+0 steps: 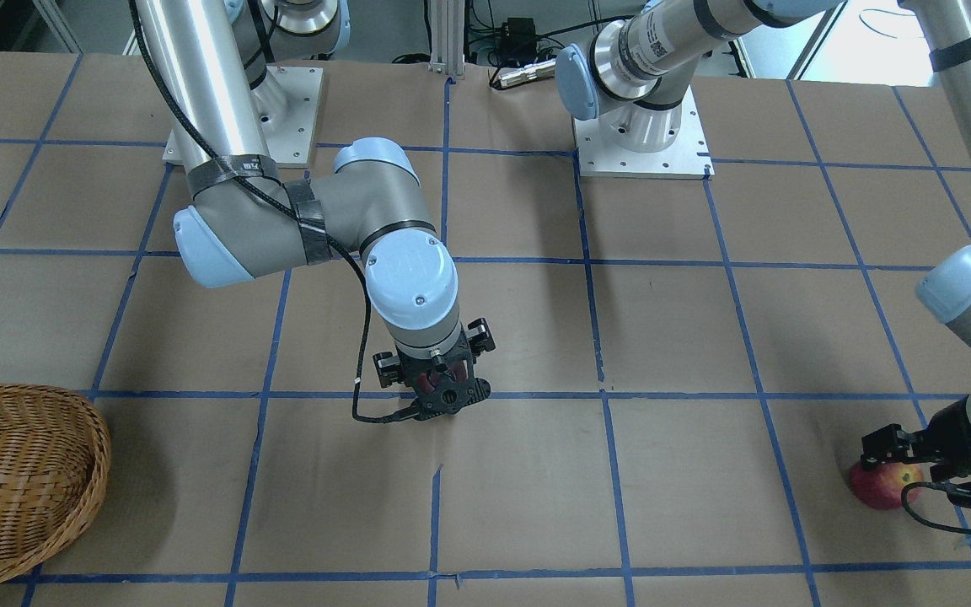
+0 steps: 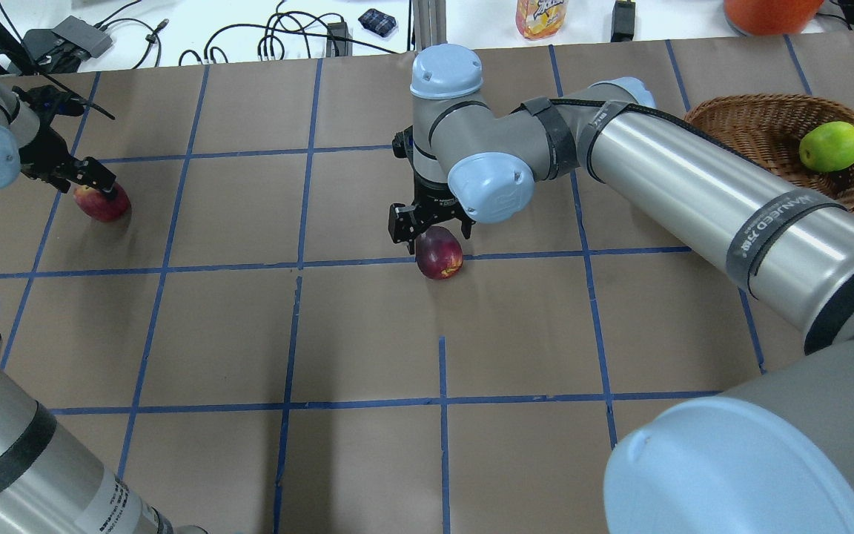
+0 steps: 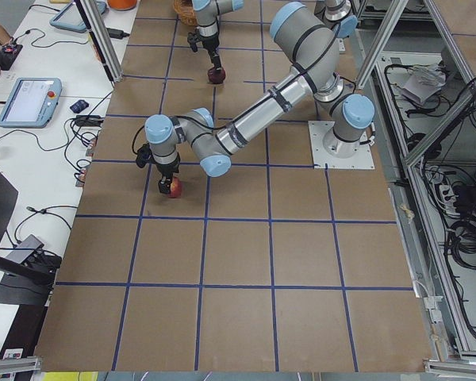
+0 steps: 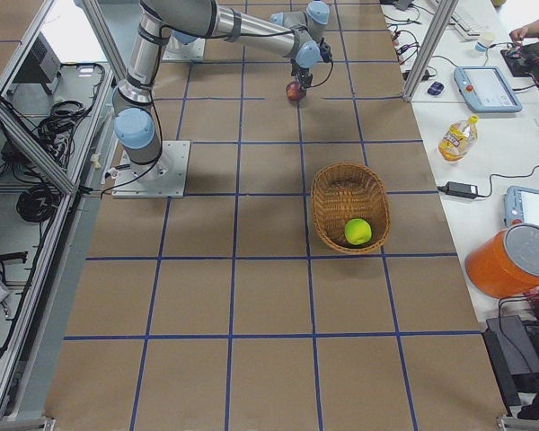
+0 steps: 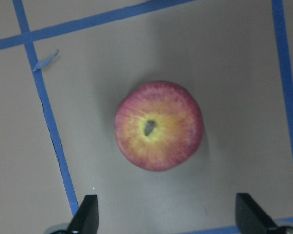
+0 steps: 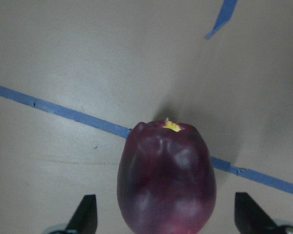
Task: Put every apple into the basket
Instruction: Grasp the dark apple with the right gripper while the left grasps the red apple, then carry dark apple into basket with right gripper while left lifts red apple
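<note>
As left hand [image 5: 168, 215] and right hand [image 6: 164, 214] gape, maroon apple [image 2: 439, 256] half hidden, basket [image 1: 18, 459] cropped.

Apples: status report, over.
Left gripper open above red apple. Right gripper open, low over dark apple. Green apple in basket. Nothing blocking.

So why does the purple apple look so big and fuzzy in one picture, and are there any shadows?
Right wrist view: the purple apple sits very close to the lens, so it fills the bottom and looks soft. Left wrist view: the red apple is a little blurry too, with a faint shadow around it. Overhead view: light glints off the shiny tube of the right arm.
</note>
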Available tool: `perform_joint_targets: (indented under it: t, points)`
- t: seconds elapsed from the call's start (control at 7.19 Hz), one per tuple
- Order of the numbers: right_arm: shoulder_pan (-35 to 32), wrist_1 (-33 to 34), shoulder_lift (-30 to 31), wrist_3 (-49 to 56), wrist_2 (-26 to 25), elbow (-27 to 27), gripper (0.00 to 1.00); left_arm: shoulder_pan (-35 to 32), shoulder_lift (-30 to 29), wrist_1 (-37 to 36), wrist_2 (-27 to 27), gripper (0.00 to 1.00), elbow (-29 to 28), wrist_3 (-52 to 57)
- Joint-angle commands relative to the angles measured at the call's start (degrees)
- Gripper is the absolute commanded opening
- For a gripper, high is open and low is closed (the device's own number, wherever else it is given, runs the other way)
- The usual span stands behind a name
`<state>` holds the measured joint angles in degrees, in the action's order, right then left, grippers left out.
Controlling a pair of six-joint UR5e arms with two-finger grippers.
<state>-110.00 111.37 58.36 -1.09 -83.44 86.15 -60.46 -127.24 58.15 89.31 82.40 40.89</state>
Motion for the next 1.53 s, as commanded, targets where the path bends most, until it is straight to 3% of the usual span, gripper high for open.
perform_joint_targets:
  t: [0.0,0.42,0.56,0.7,0.83,1.11,1.39]
  points:
    - [-0.04,1.21,-1.23,0.21,0.03,0.15,0.98,-0.01,-2.82,-0.23,0.16,1.0,-0.4,0.24]
    - [-0.04,2.18,-2.9,-0.06,0.21,0.15,0.96,-0.44,-3.19,-0.15,0.16,1.0,-0.75,0.33]
    - [-0.04,3.14,-3.08,0.03,0.21,0.24,0.69,-0.8,-3.1,-0.06,0.25,0.56,-1.01,0.5]
    - [0.04,3.24,-2.99,1.08,-0.75,0.16,0.05,-0.8,-2.84,-0.06,0.33,0.29,-1.02,0.59]
    - [0.57,2.98,-2.21,0.91,-1.8,-0.63,0.0,-0.8,-2.66,-0.06,0.34,0.23,-1.1,0.5]
    - [5.63,-1.81,3.91,-0.66,-1.99,-1.51,0.0,-2.11,-0.83,0.9,0.33,0.23,-1.1,-0.28]
    - [22.54,-11.92,10.26,-2.0,-1.38,-4.31,0.0,-8.68,3.3,4.75,0.69,0.23,0.21,-5.96]
